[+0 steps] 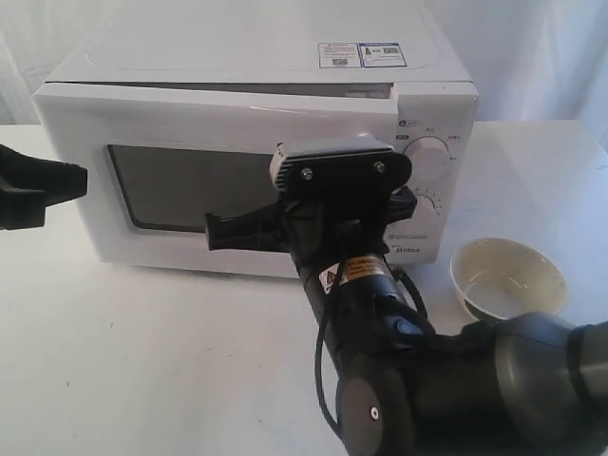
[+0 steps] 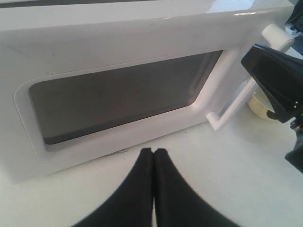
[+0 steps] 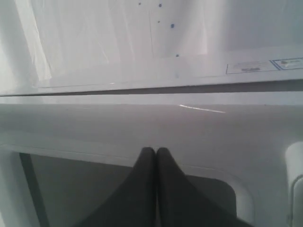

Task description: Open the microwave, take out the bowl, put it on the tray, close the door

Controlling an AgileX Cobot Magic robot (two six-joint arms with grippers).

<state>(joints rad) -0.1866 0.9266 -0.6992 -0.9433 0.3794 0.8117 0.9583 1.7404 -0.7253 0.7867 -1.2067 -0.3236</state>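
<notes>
In the exterior view the microwave [image 1: 237, 47] fills the upper frame, its door [image 1: 190, 123] a crack ajar. The bowl [image 1: 508, 275] sits outside at lower right, and our right gripper [image 1: 211, 233] is mid-frame, pinched shut and empty. In the left wrist view our left gripper [image 2: 152, 152] is at bottom centre, closed on nothing. In the right wrist view the narrow closed tips could skid across the door's smooth face, leaving it unlatched.

Black left gripper [image 2: 154, 152], black right arm [image 1: 370, 285], grey ribbed camera [image 1: 328, 157] above two screws [image 1: 307, 173], yellow warning label [image 1: 359, 271], grey elbow housing [image 1: 541, 361]
</notes>
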